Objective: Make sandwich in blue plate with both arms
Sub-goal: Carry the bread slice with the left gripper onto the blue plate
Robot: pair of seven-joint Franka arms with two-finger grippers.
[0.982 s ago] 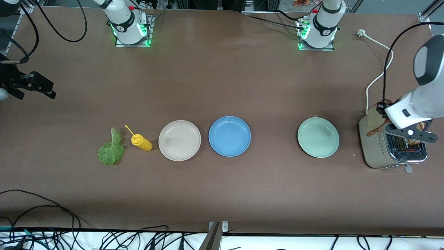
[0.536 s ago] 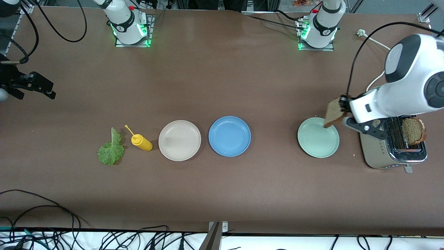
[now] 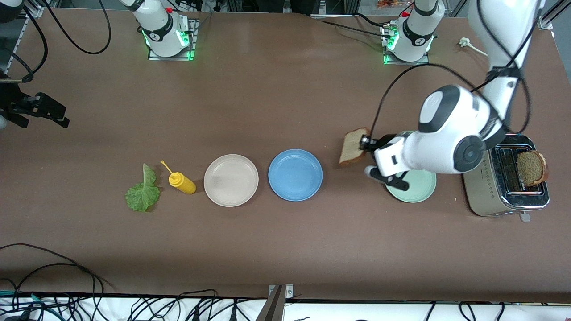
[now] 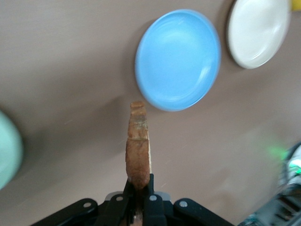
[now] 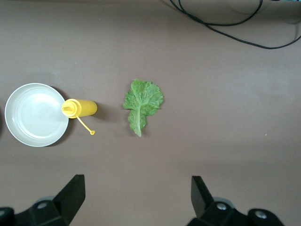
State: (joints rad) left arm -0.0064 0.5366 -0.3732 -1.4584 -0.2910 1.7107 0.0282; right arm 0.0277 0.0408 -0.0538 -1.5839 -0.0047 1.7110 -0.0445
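The bread slice point(image 3: 353, 146) is brown wholegrain with a darker crust, and it hangs on edge in the air over the bare worktop point(image 3: 285, 249), between the blue plate point(image 3: 295, 174) and the pale green plate point(image 3: 417, 189). In the left wrist view the slice point(image 4: 138, 146) stands up thin from the jaws, which are closed narrow on its lower edge, so only the crust side is seen. The left gripper point(image 3: 366, 143) holds this slice at the end toward the left arm, and the arm crosses over the green plate and covers a part of it. The blue plate point(image 4: 178, 60) is round, plain medium blue with a low raised rim, and nothing lies in it. 1 more brown slice point(image 3: 531, 168) stands in a slot of the silver toaster point(image 3: 486, 191), which is at the left arm's end of the worktop. Beside the blue plate, toward the right arm's end, is the beige-white plate point(image 3: 231, 180), then the yellow sauce bottle point(image 3: 180, 182) lying on its side, then the green lettuce leaf point(image 3: 142, 191). The right gripper point(image 5: 136, 197) waits high over the worktop at the right arm's end with its jaws wide apart and holding nothing; in the right wrist view the lettuce leaf point(image 5: 142, 102), the bottle point(image 5: 80, 108) and the beige-white plate point(image 5: 36, 114) are seen below it.
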